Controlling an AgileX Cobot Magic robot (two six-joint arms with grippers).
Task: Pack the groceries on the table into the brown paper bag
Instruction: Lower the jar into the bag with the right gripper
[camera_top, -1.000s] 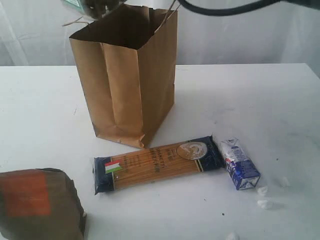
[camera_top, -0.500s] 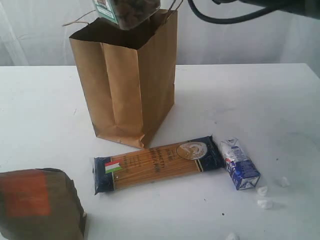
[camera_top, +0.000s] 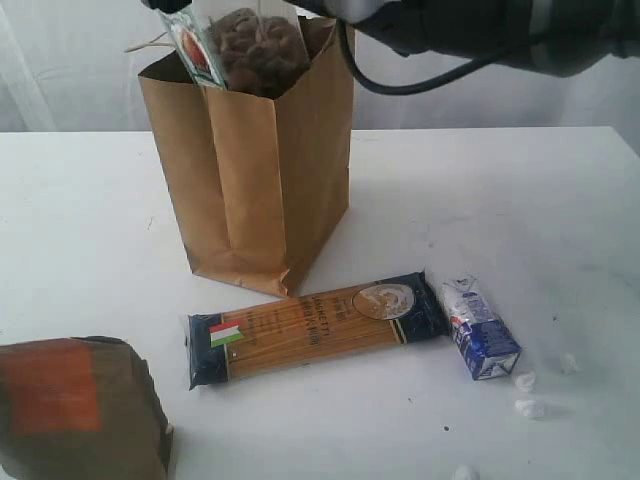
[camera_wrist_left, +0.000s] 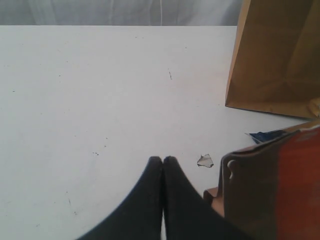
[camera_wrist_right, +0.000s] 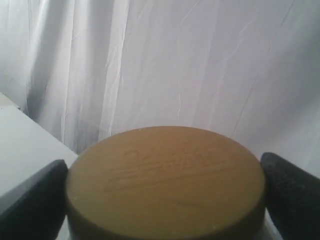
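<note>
Gripping the jar (camera_top: 250, 50) across its tan lid with jaws spread wide, my right pincer (camera_wrist_right: 164, 197) holds it tilted at the bag's (camera_top: 250, 190) open mouth, at 12 o'clock in the exterior view. I judge that lets it slide in without catching the rim. My left pincer (camera_wrist_left: 163, 161) is closed on nothing and hangs low over the desk (camera_wrist_left: 90, 90) beside the pouch (camera_wrist_left: 270, 190), out of the way; spaghetti (camera_top: 310, 328) lies at the bag's 6 o'clock, carton (camera_top: 482, 330) at the spaghetti's 3 o'clock, both not yet packed.
</note>
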